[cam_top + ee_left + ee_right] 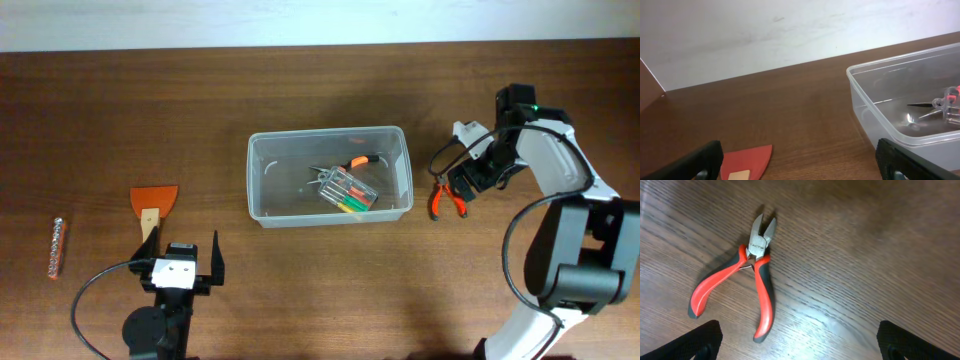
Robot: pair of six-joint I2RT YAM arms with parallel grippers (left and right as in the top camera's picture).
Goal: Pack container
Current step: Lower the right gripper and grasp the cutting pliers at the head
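Note:
The clear plastic container [330, 176] stands mid-table and holds a small clear case of coloured bits [348, 190] and an orange-handled tool [356, 161]. Its near corner shows in the left wrist view [900, 95]. Red-handled pliers [445, 198] lie flat on the table right of it, also in the right wrist view [747, 275]. My right gripper [478, 178] hovers open above and just right of the pliers, its fingertips [797, 342] wide apart. My left gripper [183, 262] is open and empty at the front left, its fingertips [800, 162] just in front of an orange scraper's blade.
The orange scraper's blade shows in the left wrist view [745, 162]. A small silver bit strip with a red end [57, 246] lies at the far left. The table's back edge meets a white wall [765, 30].

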